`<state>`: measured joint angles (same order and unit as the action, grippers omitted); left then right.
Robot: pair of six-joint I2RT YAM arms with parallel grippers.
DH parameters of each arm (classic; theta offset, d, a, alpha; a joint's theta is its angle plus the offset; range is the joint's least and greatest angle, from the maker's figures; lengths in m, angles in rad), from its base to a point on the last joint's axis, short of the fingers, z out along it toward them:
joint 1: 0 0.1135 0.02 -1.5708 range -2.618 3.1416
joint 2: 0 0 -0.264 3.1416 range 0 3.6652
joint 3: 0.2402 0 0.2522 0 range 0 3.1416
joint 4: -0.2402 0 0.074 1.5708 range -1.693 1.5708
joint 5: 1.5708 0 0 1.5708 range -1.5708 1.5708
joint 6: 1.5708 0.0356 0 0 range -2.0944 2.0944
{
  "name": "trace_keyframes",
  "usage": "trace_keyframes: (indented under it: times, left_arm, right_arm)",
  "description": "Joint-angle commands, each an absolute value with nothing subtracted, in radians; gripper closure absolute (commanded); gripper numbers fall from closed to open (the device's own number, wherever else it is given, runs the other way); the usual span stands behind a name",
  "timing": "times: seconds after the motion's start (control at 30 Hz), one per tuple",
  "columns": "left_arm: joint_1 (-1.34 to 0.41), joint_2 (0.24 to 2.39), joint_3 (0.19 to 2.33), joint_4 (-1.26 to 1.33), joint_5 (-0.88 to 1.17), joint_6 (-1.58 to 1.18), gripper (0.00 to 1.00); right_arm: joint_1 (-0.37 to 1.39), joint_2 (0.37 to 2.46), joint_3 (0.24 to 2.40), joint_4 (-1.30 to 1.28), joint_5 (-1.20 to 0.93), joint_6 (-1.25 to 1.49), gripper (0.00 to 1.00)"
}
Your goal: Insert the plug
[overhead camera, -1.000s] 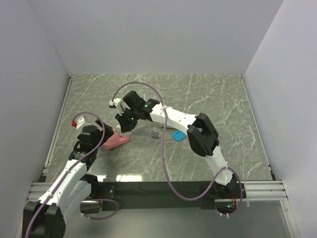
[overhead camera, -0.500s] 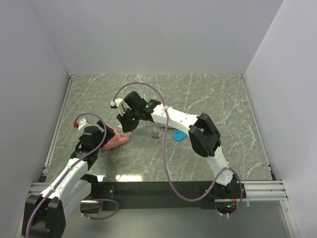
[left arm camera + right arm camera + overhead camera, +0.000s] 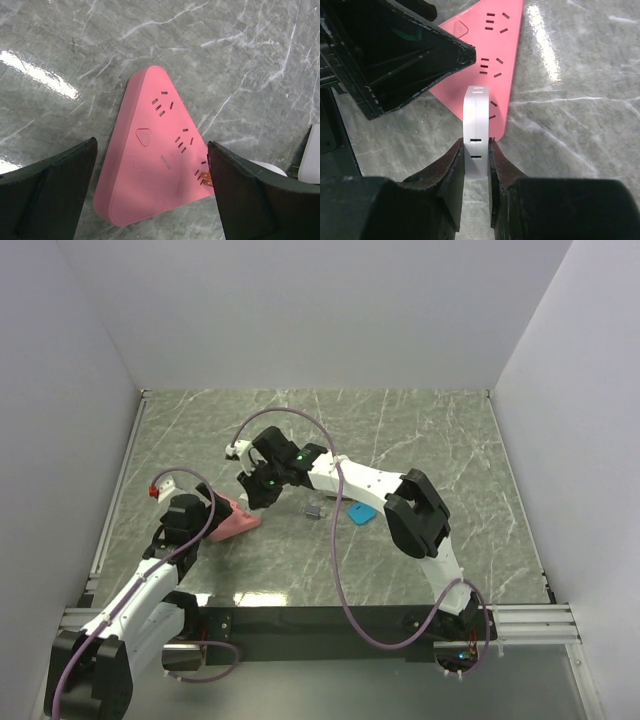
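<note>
Pink triangular power strip (image 3: 150,165) lies flat, sockets up, and the white plug (image 3: 475,120) isn't seated yet, so the insertion itself is all to come. Left gripper (image 3: 150,149) straddles the strip, fingers spread wide, gripping nothing (bracing, I'd guess). Right gripper (image 3: 475,147) pinches the plug tight, hovering over the strip's corner socket.

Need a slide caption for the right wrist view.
Right tool shut on white plug, lined up at the edge of the pink triangular power strip.
</note>
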<state>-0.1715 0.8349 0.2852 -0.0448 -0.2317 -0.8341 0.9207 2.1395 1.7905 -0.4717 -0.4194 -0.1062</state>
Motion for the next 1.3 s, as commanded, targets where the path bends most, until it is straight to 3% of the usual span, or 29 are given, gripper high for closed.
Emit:
trace_keyframes:
  times: [0.0,0.37,1.27]
  left_arm:
    - [-0.166,0.825,0.282,-0.008,-0.224,-0.844,0.03]
    - [-0.166,0.871,0.298,0.02,-0.212,-0.83,0.03]
    - [-0.167,0.879,0.301,0.015,-0.17,-0.811,0.03]
  right_arm:
    - [0.943,2.092,1.789,-0.468,-0.449,-0.092,1.0]
    - [0.953,2.031,1.717,-0.42,-0.455,-0.072,1.0]
    - [0.954,2.066,1.775,-0.479,-0.41,-0.037,1.0]
